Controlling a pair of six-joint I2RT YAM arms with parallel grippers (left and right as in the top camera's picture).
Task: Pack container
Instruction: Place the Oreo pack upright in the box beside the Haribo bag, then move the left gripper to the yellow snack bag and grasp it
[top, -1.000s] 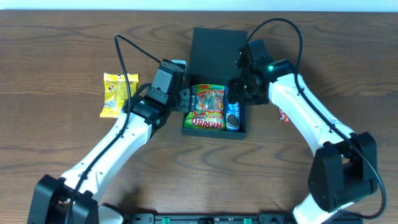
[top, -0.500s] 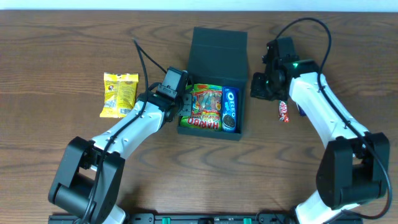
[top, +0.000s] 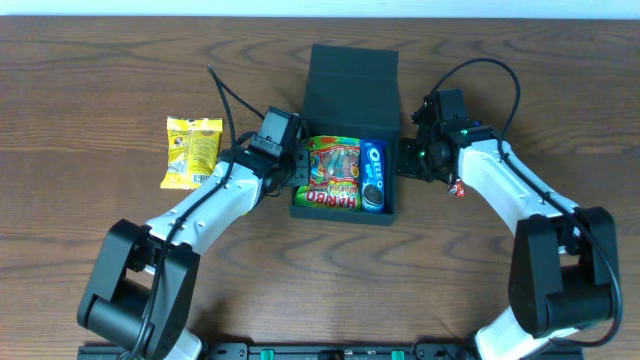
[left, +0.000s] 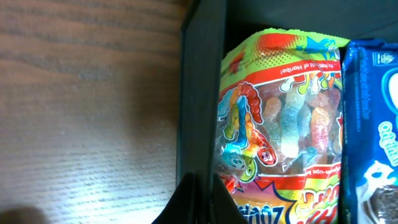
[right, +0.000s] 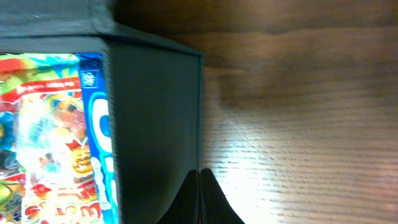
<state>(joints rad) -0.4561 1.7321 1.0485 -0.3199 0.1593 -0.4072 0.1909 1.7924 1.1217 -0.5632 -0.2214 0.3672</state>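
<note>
The container (top: 352, 75) is a dark teal box in the middle of the table, its flap lid standing open at the back. Inside lie a bright gummy packet (top: 335, 172) and a blue cookie packet (top: 372, 175). My left gripper (top: 297, 168) is shut on the container's left wall (left: 200, 93). In the left wrist view the left gripper (left: 200, 186) has a finger on each side of that wall, beside the gummy packet (left: 280, 118). My right gripper (top: 404, 160) is shut and holds nothing. In the right wrist view the right gripper (right: 200, 180) sits against the outside of the right wall (right: 155, 124).
A yellow snack packet (top: 192, 150) lies on the wood to the left of my left arm. A small red and white packet (top: 458, 186) shows partly under my right arm. Black cables arch over both arms.
My right gripper left the container's inside, swung out to the right, and came back shut against the outer right wall. My left gripper closed at the left wall.
</note>
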